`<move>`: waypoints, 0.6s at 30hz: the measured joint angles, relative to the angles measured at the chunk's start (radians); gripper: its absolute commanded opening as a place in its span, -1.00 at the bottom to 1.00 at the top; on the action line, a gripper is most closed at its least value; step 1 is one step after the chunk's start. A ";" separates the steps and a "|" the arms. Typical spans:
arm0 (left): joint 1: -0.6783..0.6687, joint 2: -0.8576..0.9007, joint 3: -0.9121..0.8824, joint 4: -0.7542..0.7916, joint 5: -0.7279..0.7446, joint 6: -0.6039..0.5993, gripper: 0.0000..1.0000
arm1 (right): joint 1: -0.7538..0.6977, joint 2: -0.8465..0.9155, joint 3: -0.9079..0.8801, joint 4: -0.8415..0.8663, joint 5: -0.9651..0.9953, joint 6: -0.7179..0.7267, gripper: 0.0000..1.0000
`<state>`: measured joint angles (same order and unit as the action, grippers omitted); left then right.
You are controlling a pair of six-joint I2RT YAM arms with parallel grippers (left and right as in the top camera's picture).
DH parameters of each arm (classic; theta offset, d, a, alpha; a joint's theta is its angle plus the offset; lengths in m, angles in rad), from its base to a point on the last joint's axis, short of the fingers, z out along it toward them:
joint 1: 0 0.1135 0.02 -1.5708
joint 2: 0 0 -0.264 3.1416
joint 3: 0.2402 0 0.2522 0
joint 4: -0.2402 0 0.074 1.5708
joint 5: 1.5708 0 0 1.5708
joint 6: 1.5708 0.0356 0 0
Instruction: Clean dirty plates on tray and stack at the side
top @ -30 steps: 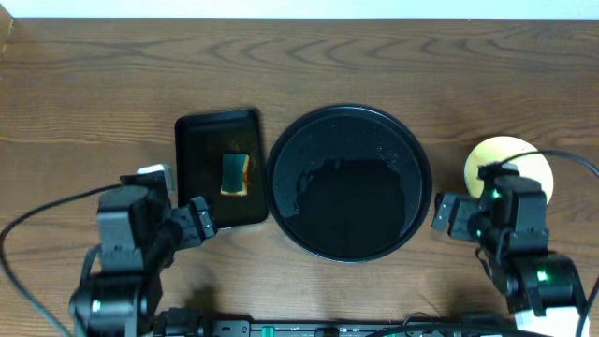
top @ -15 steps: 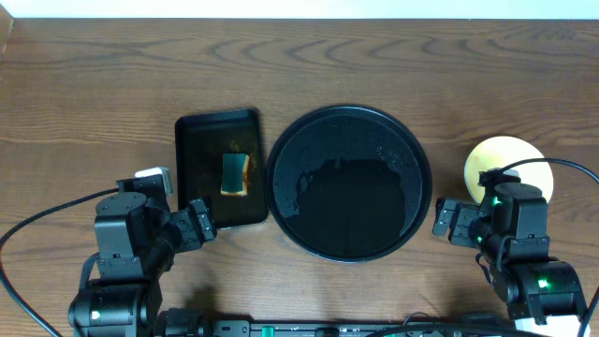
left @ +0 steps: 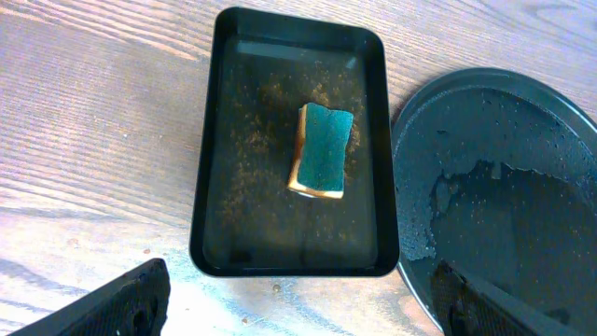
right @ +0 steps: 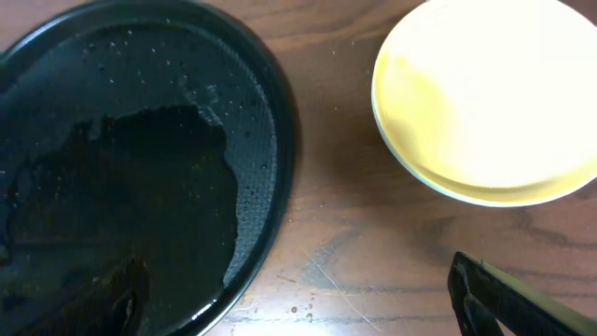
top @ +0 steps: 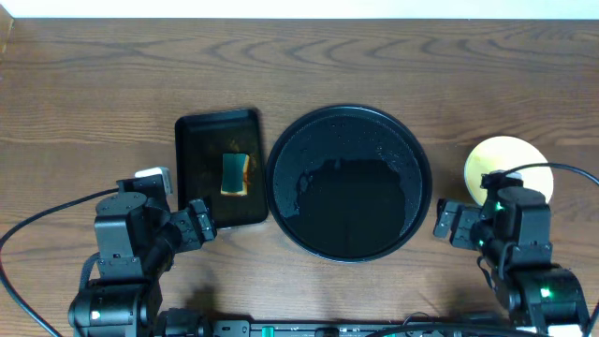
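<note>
While the left jaws stand wide apart and empty, fingertips [left: 121, 301] at the bottom corners of the left wrist view, the right jaws are likewise spread and hold nothing. The tray [top: 348, 124], wet with droplets and a dark pool, lies mid-frame on the counter [top: 94, 84]. Near its right rim, not touching, sit the plates [top: 510, 157], yellow uppermost. Just left of the tray, a rectangular tray [top: 192, 192] holds a sponge [top: 235, 174].

Even soft light; glare whitens the plates [right: 485, 103].
</note>
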<state>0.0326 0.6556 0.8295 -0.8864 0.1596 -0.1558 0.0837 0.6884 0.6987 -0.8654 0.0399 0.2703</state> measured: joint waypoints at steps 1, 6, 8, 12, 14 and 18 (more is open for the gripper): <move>0.000 0.000 0.000 0.000 0.000 0.000 0.78 | 0.000 -0.016 -0.006 0.000 0.004 -0.002 0.98; 0.000 0.000 -0.001 0.000 0.000 0.000 0.78 | 0.000 -0.162 -0.098 0.064 0.013 -0.011 0.98; 0.000 0.001 -0.001 0.000 0.000 0.000 0.78 | 0.000 -0.241 -0.156 0.128 0.008 -0.012 0.99; 0.000 0.002 -0.002 0.000 0.000 0.000 0.78 | 0.000 -0.406 -0.298 0.316 -0.010 -0.015 0.99; 0.000 0.002 -0.003 0.000 0.000 0.000 0.78 | 0.000 -0.479 -0.364 0.416 -0.015 -0.015 0.99; 0.000 0.003 -0.003 0.000 0.000 0.000 0.78 | 0.001 -0.604 -0.480 0.595 -0.017 -0.017 0.99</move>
<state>0.0326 0.6586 0.8265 -0.8864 0.1596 -0.1562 0.0845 0.0845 0.2192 -0.2699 0.0231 0.2531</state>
